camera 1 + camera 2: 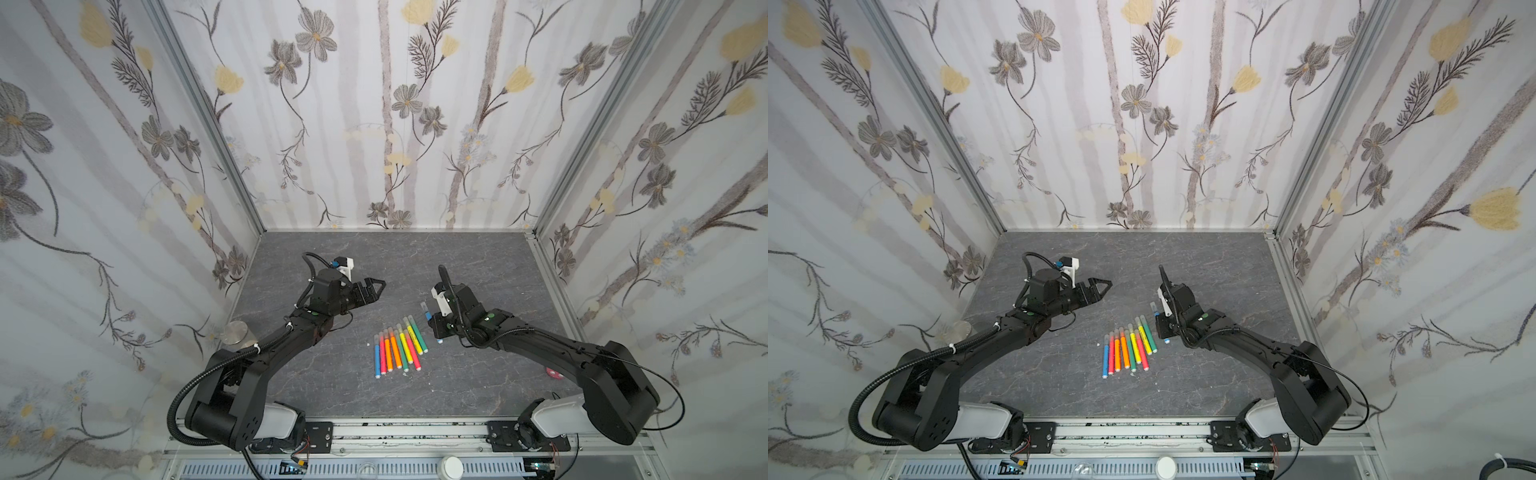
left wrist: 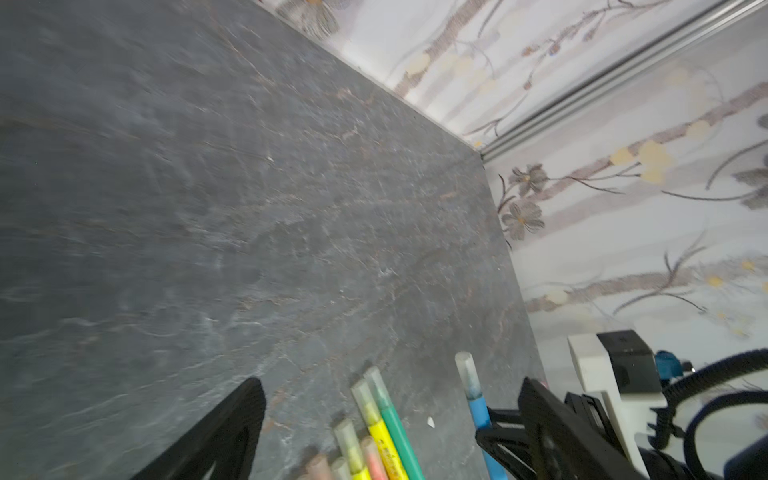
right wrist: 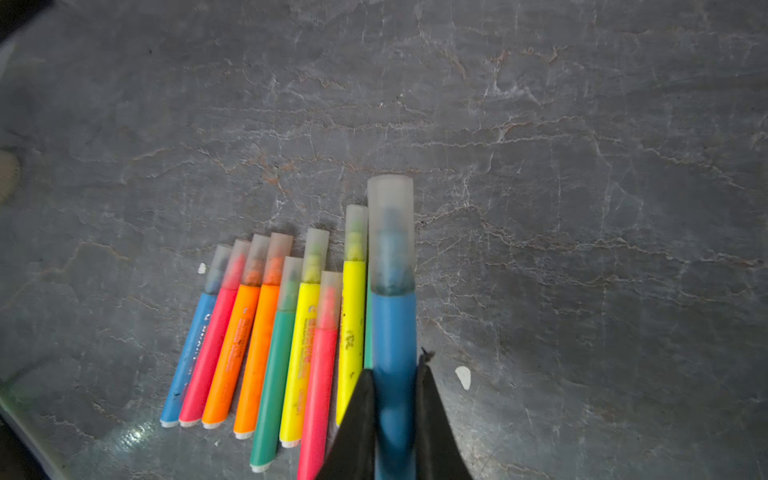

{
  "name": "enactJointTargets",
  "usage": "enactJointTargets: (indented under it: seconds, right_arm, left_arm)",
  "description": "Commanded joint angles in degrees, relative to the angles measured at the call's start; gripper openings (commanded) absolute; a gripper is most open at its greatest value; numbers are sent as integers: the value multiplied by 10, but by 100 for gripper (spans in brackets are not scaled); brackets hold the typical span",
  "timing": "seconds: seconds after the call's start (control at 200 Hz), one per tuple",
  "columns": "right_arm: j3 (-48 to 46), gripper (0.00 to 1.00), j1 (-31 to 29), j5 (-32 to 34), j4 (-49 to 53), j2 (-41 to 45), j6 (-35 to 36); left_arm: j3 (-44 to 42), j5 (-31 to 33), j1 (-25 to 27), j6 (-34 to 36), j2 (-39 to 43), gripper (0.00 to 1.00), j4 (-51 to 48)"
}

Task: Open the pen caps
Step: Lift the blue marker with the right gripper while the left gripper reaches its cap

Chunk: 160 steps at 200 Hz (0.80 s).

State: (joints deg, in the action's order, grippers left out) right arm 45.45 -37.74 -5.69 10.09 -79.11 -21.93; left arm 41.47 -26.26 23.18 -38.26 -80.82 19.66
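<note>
Along the front edge runs a slotted aluminium rail (image 1: 415, 434) carrying both arm bases. Beyond it lies the table (image 1: 332, 395), a dark grey slab with a matt, slate-like surface crossed by pale and rusty veins. On it nine slim, round-barrelled pens (image 1: 399, 347) lie side by side in a slanted row: blue, pink, two orange, green, yellow, pink, yellow, green. Each is smooth glossy plastic with a white end plug. Their pen caps (image 3: 316, 249), frosted translucent stubby cylinders with the tinted tips showing through, are all seated and point toward the far wall. Small print runs along several barrels, too blurred to read. Just right of the row the right gripper (image 3: 395, 365) is clamped tight around the barrel of a tenth, blue pen (image 3: 394, 328), held above the slab with its frosted cap (image 3: 390, 232) on. Farther back and to the left, the left gripper (image 1: 374, 290) hangs with its black triangular fingers (image 2: 232, 428) spread wide and nothing between them. Behind rises matt floral wallpaper (image 1: 395, 124) in grey and pale yellow.
</note>
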Motion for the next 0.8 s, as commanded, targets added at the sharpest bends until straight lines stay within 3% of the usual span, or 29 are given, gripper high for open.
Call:
enactJointTargets:
  seconds: [0.0,0.23,0.445,0.794]
  right_arm:
    - [-17,3,11,-44,-50,35,8]
    - [-55,3,24,-47,-92,97,4]
    - [-61,3,25,-44,-94,123,9]
    - [-68,3,24,-40,-97,131,12]
  left_arm:
    - [22,-58,36,-45,-27,92,72]
    - [79,-46,99,-33,-95,81,60]
    - [114,-50,123,-37,-141,68,56]
    - [138,-76,146,-76,-180,59,103]
